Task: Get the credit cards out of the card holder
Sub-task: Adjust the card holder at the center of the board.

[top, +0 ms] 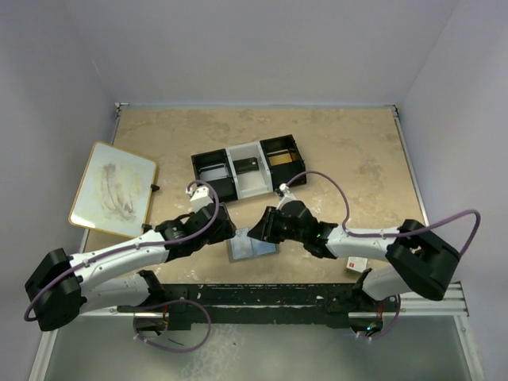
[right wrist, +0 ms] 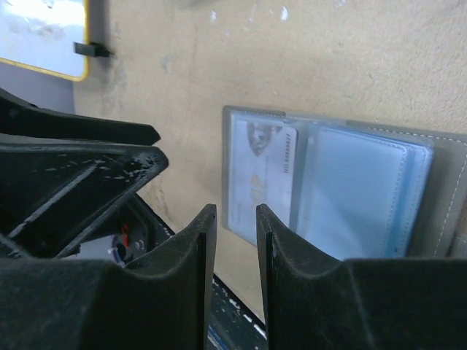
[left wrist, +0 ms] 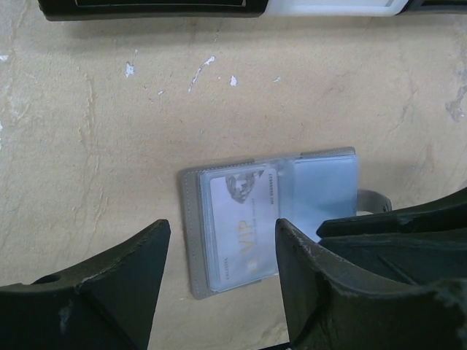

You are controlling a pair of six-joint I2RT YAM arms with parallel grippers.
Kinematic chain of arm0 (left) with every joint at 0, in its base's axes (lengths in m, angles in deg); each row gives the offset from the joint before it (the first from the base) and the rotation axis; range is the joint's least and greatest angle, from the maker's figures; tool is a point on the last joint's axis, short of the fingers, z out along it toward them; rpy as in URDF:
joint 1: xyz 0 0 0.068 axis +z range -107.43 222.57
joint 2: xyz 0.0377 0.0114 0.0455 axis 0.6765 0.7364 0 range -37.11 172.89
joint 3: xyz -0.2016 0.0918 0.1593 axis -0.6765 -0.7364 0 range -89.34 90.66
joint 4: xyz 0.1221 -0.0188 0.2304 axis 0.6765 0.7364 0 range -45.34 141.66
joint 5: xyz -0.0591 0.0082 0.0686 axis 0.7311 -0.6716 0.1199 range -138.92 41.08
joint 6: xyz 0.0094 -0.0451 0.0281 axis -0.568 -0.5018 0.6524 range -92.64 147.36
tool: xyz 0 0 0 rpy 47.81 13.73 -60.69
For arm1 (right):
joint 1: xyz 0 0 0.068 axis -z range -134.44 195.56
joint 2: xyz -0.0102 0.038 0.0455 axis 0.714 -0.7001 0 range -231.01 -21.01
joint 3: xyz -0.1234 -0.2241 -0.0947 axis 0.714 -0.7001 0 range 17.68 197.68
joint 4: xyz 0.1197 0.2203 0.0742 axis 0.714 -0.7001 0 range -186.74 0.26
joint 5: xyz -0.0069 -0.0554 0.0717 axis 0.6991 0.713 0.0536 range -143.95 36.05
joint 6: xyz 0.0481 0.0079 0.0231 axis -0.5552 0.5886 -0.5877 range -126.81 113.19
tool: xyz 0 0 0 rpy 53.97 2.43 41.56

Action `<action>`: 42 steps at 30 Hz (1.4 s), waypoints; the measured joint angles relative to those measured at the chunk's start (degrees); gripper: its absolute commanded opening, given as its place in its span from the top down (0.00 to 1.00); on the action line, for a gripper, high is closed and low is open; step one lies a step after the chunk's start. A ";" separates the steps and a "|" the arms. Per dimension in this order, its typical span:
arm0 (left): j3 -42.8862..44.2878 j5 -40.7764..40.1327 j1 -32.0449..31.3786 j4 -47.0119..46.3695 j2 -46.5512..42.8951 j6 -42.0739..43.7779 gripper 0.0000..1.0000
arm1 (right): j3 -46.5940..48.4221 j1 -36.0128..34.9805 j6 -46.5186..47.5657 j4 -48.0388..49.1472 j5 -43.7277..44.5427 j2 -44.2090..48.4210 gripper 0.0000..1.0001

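Observation:
The grey card holder (top: 252,246) lies open and flat on the table, near the front edge and between my two arms. In the left wrist view a pale card (left wrist: 244,222) printed "VIP" shows in the left clear sleeve of the card holder (left wrist: 191,219). My left gripper (left wrist: 222,226) hovers over that side, open, its fingers apart on either side of the card. My right gripper (right wrist: 236,211) stands over the far edge of the card holder (right wrist: 350,189). Its jaws have only a narrow gap, with nothing between them. The same card (right wrist: 263,179) lies in its sleeve.
A black-and-white three-compartment tray (top: 248,168) stands behind the card holder. A yellow-framed whiteboard (top: 113,189) lies at the left. A small white-and-red box (top: 356,265) sits by the right arm. The two gripper heads (top: 244,228) are close together.

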 measured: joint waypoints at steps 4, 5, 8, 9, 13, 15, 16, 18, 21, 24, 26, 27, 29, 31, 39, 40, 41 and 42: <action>1.09 -0.07 0.00 -0.17 2.75 -0.90 0.43 | 0.70 0.00 -0.26 -0.22 -1.36 -4.37 0.66; 1.49 -0.26 0.00 -0.17 3.30 -1.20 0.43 | 0.70 0.00 -0.44 -0.24 -1.84 -5.46 0.66; 1.79 -0.87 0.00 -0.42 3.17 -2.36 0.44 | 0.85 0.00 -0.94 -0.39 -2.97 -8.07 0.67; 1.79 -0.92 0.00 -0.59 2.89 -2.62 0.45 | 1.11 0.00 -1.01 -0.68 -3.30 -9.07 0.68; 1.79 -0.85 0.00 -1.97 1.88 -2.97 0.48 | 2.54 0.00 -1.66 -0.28 -4.72 -11.80 0.77; 1.79 -0.85 0.00 -2.29 1.95 -3.13 0.48 | 2.64 0.02 -2.01 -0.22 -4.68 -12.13 0.84; 1.79 -0.83 0.00 -2.29 2.03 -3.26 0.49 | 2.60 0.02 -2.16 -0.24 -4.66 -12.13 0.85; 1.77 -0.76 0.00 -2.32 2.25 -3.37 0.49 | 2.45 0.11 -2.69 0.04 -4.70 -12.15 0.85; 1.75 -0.22 0.00 -2.47 2.60 -3.30 0.50 | 1.97 0.63 -3.41 1.44 -5.64 -12.85 0.83; 1.75 0.87 0.00 -3.08 3.96 -2.80 0.52 | 1.81 1.11 -4.15 3.30 -7.02 -14.10 0.80; 1.75 2.14 0.00 -3.61 5.73 -2.45 0.55 | 1.79 1.20 -4.22 3.50 -7.32 -14.03 0.78; 1.75 2.91 0.00 -3.91 6.71 -2.27 0.56 | 1.79 1.20 -4.20 3.48 -7.32 -13.86 0.77; 1.73 4.22 0.00 -4.44 8.48 -2.14 0.58 | 1.79 1.20 -4.09 2.91 -7.15 -13.20 0.75; 1.68 5.27 0.00 -4.90 10.19 -2.14 0.59 | 1.79 1.20 -3.63 1.84 -7.06 -12.20 0.74; 1.25 6.78 0.00 -5.79 13.11 -2.16 0.66 | 2.80 1.20 -1.01 1.20 -7.32 -10.82 0.69; 1.25 6.75 0.00 -5.79 13.18 -2.16 0.67 | 2.95 1.20 -0.68 2.19 -7.78 -11.39 0.69; 1.25 6.75 0.00 -5.77 13.31 -2.16 0.68 | 3.26 1.20 -0.46 2.93 -8.55 -12.28 0.69; 1.25 6.75 0.00 -5.77 13.57 -2.14 0.69 | 3.76 1.20 -0.33 3.26 -8.81 -13.46 0.69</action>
